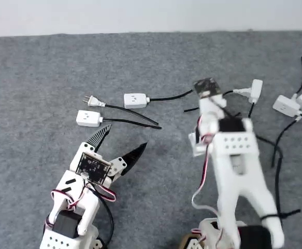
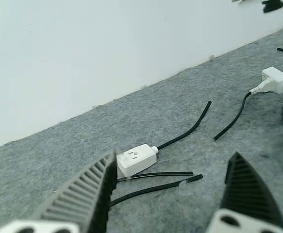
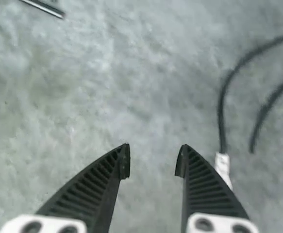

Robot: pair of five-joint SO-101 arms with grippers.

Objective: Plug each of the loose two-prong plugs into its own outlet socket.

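On grey felt [image 1: 37,67], one two-prong plug [image 1: 91,101] is left unplugged; the left gripper [image 1: 126,136] and right gripper [image 3: 152,162] are held open.

Desk [image 1: 37,78]: grey cover, mottled all over with lighter and darker flecks.
Wall [image 1: 140,15]: plain off-white, no pattern.
Far outlet socket [image 1: 135,100] and near outlet socket [image 1: 88,118]: white bodies, small dark slots.
Loose plug [image 1: 92,101]: white, pale metal prongs.
Cords [image 1: 135,123]: black throughout.
Left gripper [image 1: 126,136]: black fingers [image 2: 90,191] with a fine ribbed pattern, white mounts.
Right gripper [image 3: 154,148]: same black ribbing, white mounts.
Arm shells [image 1: 239,150]: white.
Wrist board [image 1: 92,166]: black, speckled with pale marks.
Wire bundle [image 1: 101,192]: red, white and black strands.
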